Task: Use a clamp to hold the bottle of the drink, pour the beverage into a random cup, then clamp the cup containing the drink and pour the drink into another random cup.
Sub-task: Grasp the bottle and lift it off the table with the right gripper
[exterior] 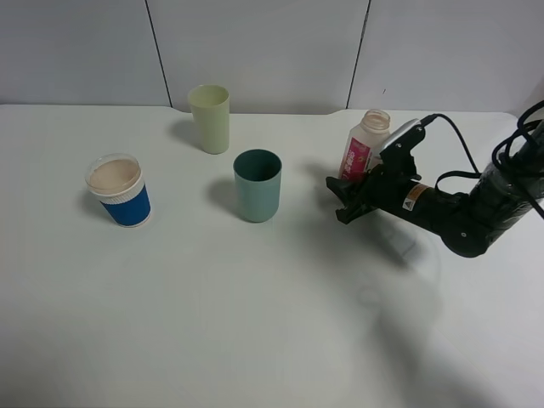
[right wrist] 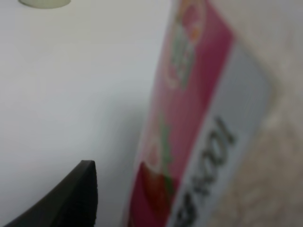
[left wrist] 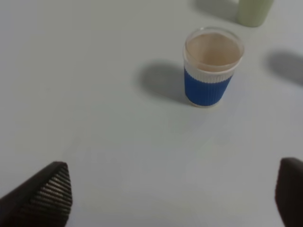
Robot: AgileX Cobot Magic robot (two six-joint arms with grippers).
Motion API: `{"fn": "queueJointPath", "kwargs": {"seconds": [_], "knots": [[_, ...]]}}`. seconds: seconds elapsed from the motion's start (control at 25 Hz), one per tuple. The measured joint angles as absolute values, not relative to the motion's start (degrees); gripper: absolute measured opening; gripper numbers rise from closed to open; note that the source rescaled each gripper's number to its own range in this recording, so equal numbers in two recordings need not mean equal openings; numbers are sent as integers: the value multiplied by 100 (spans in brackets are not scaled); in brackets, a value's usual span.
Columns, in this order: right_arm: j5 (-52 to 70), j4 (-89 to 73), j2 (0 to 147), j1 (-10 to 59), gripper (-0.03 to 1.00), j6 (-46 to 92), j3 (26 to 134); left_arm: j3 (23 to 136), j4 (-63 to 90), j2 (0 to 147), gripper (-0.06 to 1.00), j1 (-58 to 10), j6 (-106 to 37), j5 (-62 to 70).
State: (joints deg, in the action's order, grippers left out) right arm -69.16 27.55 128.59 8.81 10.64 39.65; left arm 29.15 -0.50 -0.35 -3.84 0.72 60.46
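Note:
The bottle (exterior: pixel 367 136) stands at the right with its wide neck uncapped; its pink-red label (right wrist: pixel 199 118) fills the right wrist view. My right gripper (exterior: pixel 347 202) is shut just in front of the bottle and grips nothing; one dark fingertip (right wrist: pixel 71 198) shows beside the label. The teal-green cup (exterior: pixel 257 185) stands upright in the middle of the table, its inside dark. At the left, the blue cup (exterior: pixel 121 191) (left wrist: pixel 211 68) holds the pale tan beverage (left wrist: pixel 212 51). My left gripper (left wrist: pixel 173 189) is open some way short of the blue cup, with nothing between its fingers.
A taller pale yellow-green tumbler (exterior: pixel 210 119) (left wrist: pixel 254 10) stands at the back, behind the teal-green cup. The white table (exterior: pixel 212 323) runs to a grey wall at the back. A black cable (exterior: pixel 463 144) loops over the right arm.

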Motion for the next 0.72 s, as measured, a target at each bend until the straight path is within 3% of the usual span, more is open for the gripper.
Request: {"fn": "queueJointPath", "kwargs": {"seconds": [0.72], "knots": [[-6593,2646,12108,1176,3,473,3960,2915,-50,-35,57,-384,72,6046]]}}
